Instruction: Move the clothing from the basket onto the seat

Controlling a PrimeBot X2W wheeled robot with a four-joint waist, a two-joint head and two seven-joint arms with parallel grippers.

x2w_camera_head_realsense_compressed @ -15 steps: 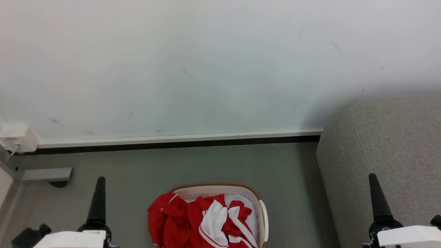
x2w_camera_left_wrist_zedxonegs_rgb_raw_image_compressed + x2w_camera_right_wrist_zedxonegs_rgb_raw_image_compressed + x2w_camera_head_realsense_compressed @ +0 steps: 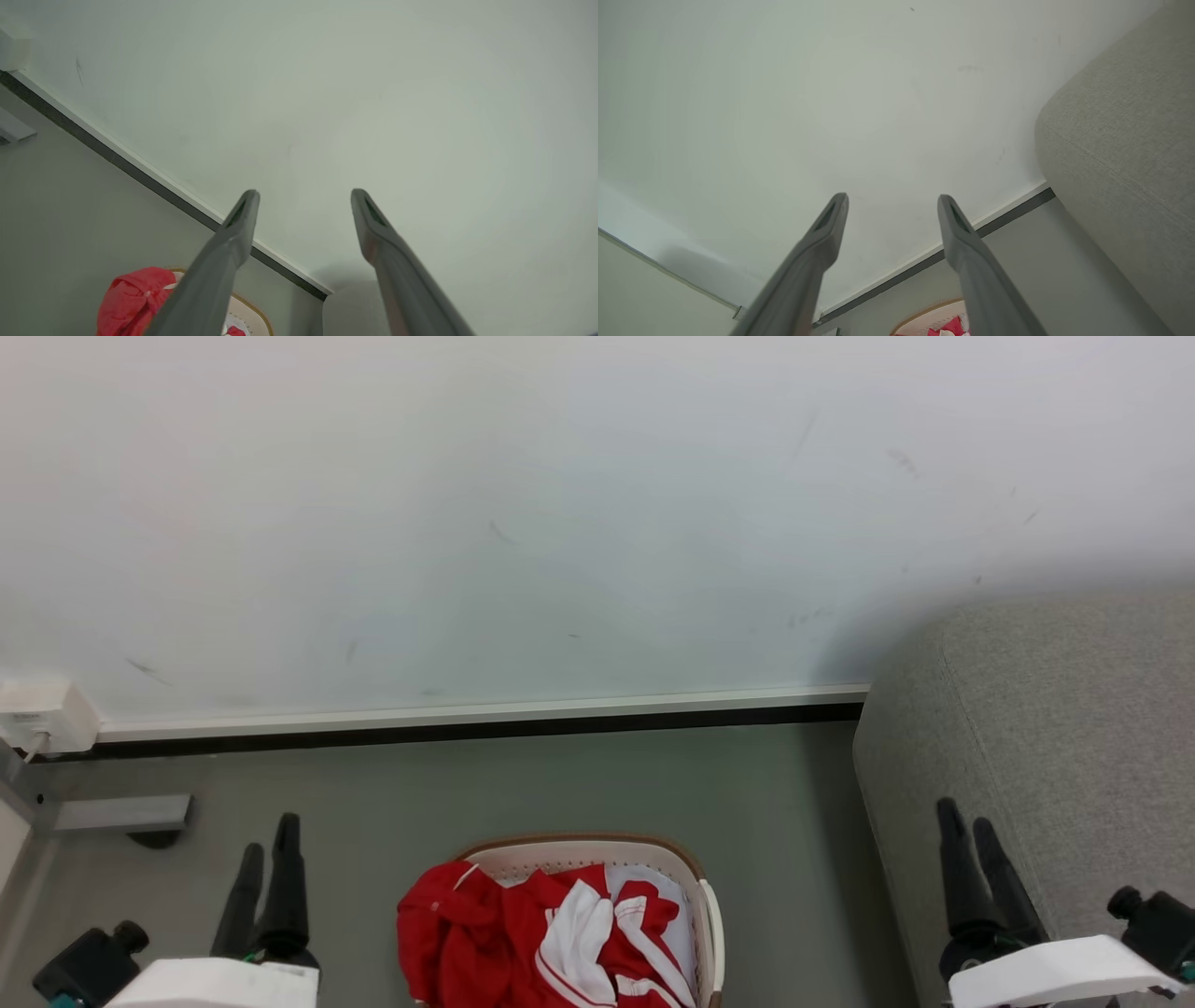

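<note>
The clothing [image 2: 551, 938], red with white panels, lies heaped in the basket [image 2: 597, 847], with one red fold spilling over its left rim. The basket stands on the grey floor [image 2: 560, 775] near the white wall [image 2: 560, 523]. The grey seat [image 2: 1055, 709] is to its right, apart from it. The left claw [image 2: 270, 833] hangs left of the basket and the right claw [image 2: 963, 812] hangs before the seat's edge. Both have their fingers spread apart and hold nothing.
</note>
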